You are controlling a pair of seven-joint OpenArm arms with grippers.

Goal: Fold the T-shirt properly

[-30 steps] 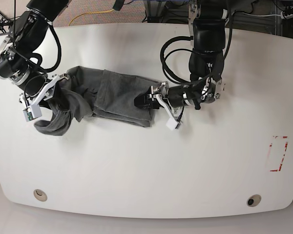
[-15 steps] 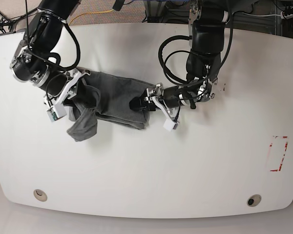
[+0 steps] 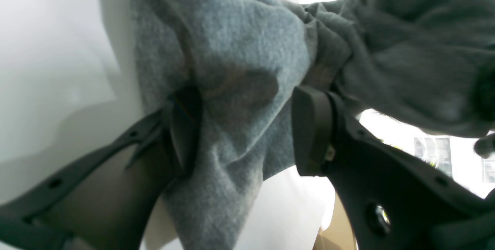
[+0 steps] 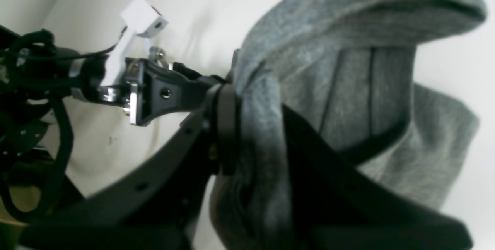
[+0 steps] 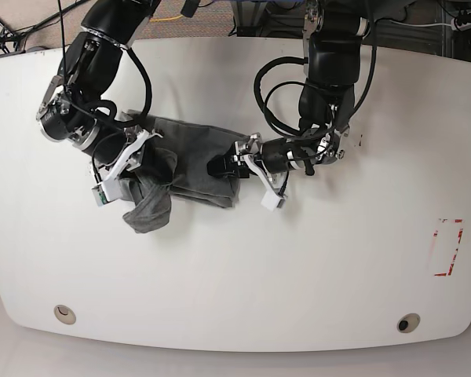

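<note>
The grey T-shirt [image 5: 192,149] lies bunched in a short band on the white table [image 5: 298,267], left of centre. My right gripper [image 5: 129,161] is shut on the T-shirt's left end, and a loose flap [image 5: 147,210] hangs from it toward the front. In the right wrist view the cloth [image 4: 348,68] is pinched between that gripper's [image 4: 259,126] close-set fingers. My left gripper [image 5: 222,167] sits at the T-shirt's right edge. Its pads [image 3: 309,130] stand wide apart with a loose fold of cloth [image 3: 232,68] between them.
A red rectangular mark [image 5: 447,247] is on the table at the far right. Two round holes [image 5: 63,314] [image 5: 408,323] sit near the front edge. Black cables loop around the left arm [image 5: 330,86]. A yellow cable [image 5: 161,17] lies on the floor behind.
My right gripper has carried the T-shirt's left end rightward, shortening and bunching the band. The hanging flap moved with it. My left gripper shifted slightly left, jaws unchanged.
</note>
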